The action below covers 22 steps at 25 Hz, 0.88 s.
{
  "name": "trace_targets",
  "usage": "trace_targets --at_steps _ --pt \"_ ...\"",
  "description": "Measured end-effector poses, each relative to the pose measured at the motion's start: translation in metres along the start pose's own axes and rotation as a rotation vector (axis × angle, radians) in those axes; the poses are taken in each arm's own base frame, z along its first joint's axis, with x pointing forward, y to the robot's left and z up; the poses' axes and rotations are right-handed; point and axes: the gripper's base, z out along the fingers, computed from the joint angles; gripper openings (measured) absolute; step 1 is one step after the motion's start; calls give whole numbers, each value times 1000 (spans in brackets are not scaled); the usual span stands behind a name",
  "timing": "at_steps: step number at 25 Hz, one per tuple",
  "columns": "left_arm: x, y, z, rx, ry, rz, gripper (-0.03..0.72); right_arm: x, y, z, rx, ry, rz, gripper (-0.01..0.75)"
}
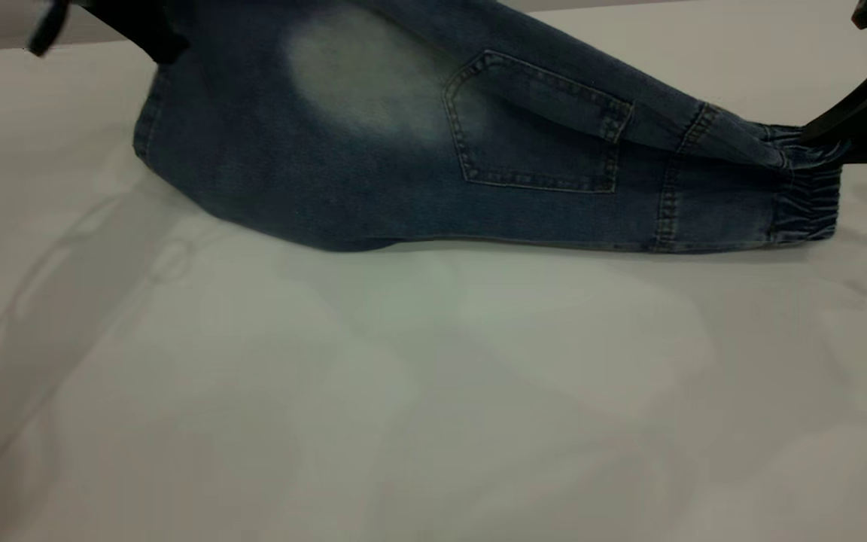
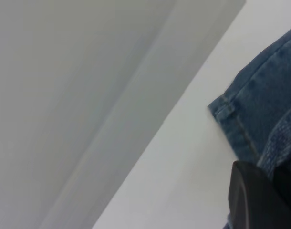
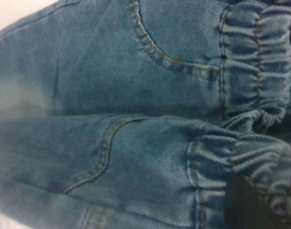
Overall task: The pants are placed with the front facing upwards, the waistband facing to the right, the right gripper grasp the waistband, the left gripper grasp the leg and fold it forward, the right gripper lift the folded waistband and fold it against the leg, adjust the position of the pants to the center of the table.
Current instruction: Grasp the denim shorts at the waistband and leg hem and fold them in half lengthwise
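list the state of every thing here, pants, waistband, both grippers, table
blue denim child's pants: lifted along the far edge, being folded, back pocket showing, near edge on the table
ruched elastic waistband: at the right, top edge pinched and raised
black right gripper: shut on the waistband
black left gripper: shut on the leg end, raised
white flat table: bare in front of the pants

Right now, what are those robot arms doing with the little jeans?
Two robot arms are folding small denim pants on a white table. The right gripper pinches the gathered waistband at the right end. The left gripper holds the leg end at the upper left and has it raised off the table. The pants are partly lifted and folded lengthwise, with the square back pocket facing the outside camera. The second fold, waistband onto leg, is not yet done.
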Motion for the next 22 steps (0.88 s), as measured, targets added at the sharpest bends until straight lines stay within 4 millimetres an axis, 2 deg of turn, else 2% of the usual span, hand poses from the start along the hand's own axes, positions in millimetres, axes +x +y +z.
trace_targets --at_steps 5,14,22 --pt "4 -5 16 11 3 1 53 -1 0 0 1 -4 -2 56" --pt "1 -3 21 -18 -38 13 53 -2 -2 0 26 -13 -2 90" --pt "9 -10 44 -7 -31 20 53 -2 -2 0 28 -13 -2 119"
